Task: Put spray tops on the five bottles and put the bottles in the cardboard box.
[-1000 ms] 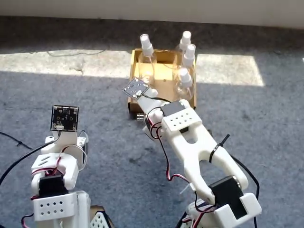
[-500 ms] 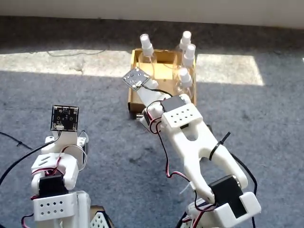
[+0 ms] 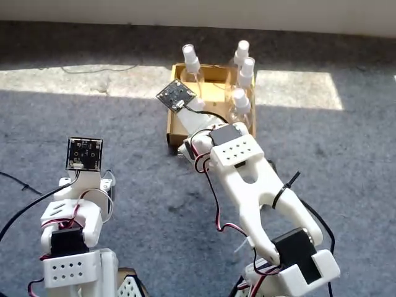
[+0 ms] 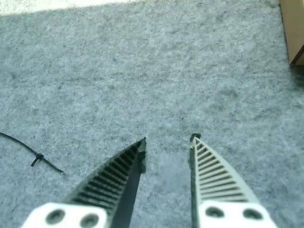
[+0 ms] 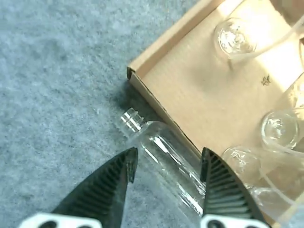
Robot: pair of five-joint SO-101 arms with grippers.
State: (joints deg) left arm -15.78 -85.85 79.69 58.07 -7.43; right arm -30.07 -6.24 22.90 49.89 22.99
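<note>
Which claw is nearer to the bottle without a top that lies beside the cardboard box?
The right. The right claw hangs open over the lying bottle, one finger on each side. The left claw is open over the carpet, well away from the cardboard box.

Grey carpet [image 3: 142, 204] is covering the whole floor. A bright band of sunlight [image 3: 80, 83] is lying across its far part, while the nearer carpet is sitting in shade. A pale wall [image 3: 185, 9] is running along the far edge. A thin black cable [image 4: 33, 156] is lying on the carpet.
</note>
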